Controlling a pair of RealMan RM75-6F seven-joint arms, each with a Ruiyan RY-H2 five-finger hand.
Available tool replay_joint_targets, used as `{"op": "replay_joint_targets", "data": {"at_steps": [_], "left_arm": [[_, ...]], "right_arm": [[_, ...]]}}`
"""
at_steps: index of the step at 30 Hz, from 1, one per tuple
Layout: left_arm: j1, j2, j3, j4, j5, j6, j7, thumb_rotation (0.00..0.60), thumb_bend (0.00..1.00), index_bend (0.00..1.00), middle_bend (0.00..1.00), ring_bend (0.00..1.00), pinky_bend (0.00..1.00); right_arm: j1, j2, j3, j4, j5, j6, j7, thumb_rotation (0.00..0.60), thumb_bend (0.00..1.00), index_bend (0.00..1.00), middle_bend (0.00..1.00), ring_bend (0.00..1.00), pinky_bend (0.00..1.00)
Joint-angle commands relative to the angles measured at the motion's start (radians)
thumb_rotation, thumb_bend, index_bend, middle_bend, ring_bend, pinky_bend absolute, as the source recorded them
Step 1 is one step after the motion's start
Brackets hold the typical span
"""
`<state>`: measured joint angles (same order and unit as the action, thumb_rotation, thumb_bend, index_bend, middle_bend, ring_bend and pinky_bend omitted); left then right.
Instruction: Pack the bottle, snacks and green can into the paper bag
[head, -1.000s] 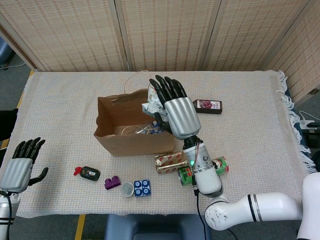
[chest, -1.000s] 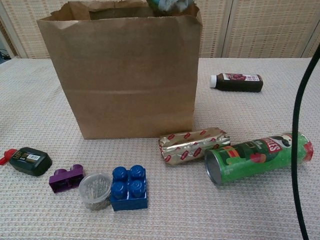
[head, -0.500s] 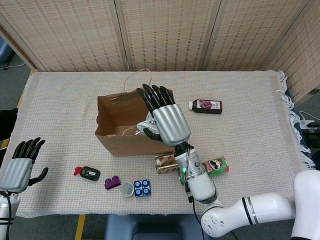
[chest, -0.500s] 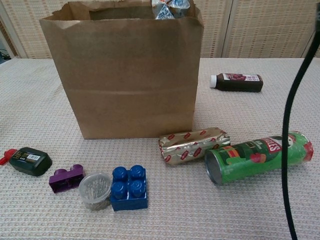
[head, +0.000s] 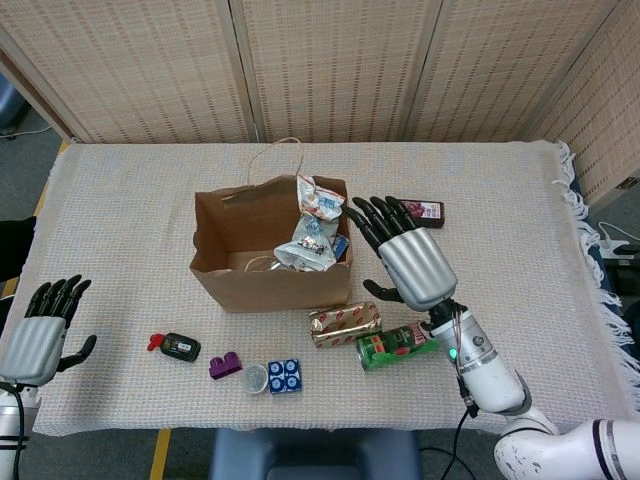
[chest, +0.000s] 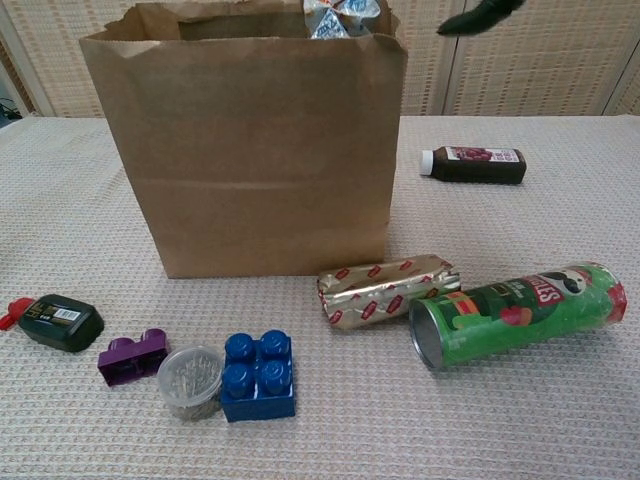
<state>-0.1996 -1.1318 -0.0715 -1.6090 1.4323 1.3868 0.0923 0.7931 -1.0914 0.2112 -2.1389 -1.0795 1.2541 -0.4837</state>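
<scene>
A table under a cream woven cloth (head: 520, 200) stands before woven-cane screen panels. On it the brown paper bag (head: 262, 280) stands upright with its mouth open and its cord handle flopped over the back rim. A crinkled silver snack packet (head: 313, 228) leans in the bag's right corner with its top poking above the rim, so one snack looks packed, though not settled low.

Just outside the bag's front right corner lies a gold-wrapped snack roll (head: 345, 323), and touching or nearly touching it is the green Pringles can (chest: 518, 313), on its side with its metal base facing the chest camera. The dark juice bottle (chest: 473, 164) lies on its side well behind them, to the right of the bag. All three are apparently yet to be packed.

The right hand (head: 400, 258) hovers between the bag and the bottle with fingers spread and nothing in it, above the can and roll. I judge it free to take the next item, with the can or roll closest. The left hand (head: 40, 335) rests at the table's near left edge, fingers straight and together, thumb out, holding nothing.

In front of the bag, apart from the task, sit a small black bottle with a red cap (head: 176, 346), a purple brick (head: 225, 366), a clear round tub (chest: 191, 380) and a blue brick (chest: 257, 375).
</scene>
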Motion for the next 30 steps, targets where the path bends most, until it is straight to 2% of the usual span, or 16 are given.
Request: {"op": "replay_joint_targets", "data": {"at_steps": [1,4,7,11,20,30], "left_arm": [[0.000,-0.002,-0.001,-0.002,-0.003,0.001,0.006,0.600,0.34,0.05,0.00,0.00,0.00],[0.001,-0.004,-0.002,-0.003,-0.005,0.002,0.013,0.600,0.34,0.05,0.00,0.00,0.00],[0.001,-0.005,-0.003,-0.004,-0.007,0.004,0.019,0.600,0.34,0.05,0.00,0.00,0.00],[0.002,-0.006,-0.003,-0.006,-0.008,0.005,0.023,0.600,0.34,0.05,0.00,0.00,0.00],[0.002,-0.005,-0.003,-0.005,-0.008,0.004,0.018,0.600,0.34,0.05,0.00,0.00,0.00],[0.001,-0.001,-0.002,-0.004,-0.004,-0.001,0.006,0.600,0.34,0.05,0.00,0.00,0.00]], "right_arm": [[-0.104,0.099,-0.117,0.044,-0.181,-0.082,0.153,0.600,0.08,0.00,0.01,0.00,0.06],[-0.156,0.126,-0.189,0.100,-0.307,-0.094,0.217,0.600,0.07,0.00,0.01,0.00,0.06],[-0.204,0.111,-0.248,0.172,-0.405,-0.085,0.254,0.600,0.07,0.00,0.02,0.00,0.06],[-0.230,0.069,-0.286,0.237,-0.443,-0.111,0.251,0.600,0.07,0.00,0.06,0.00,0.08],[-0.239,-0.074,-0.300,0.348,-0.392,-0.217,0.121,0.600,0.07,0.00,0.20,0.14,0.21],[-0.232,-0.149,-0.282,0.405,-0.277,-0.297,0.010,0.600,0.07,0.01,0.20,0.14,0.22]]}}
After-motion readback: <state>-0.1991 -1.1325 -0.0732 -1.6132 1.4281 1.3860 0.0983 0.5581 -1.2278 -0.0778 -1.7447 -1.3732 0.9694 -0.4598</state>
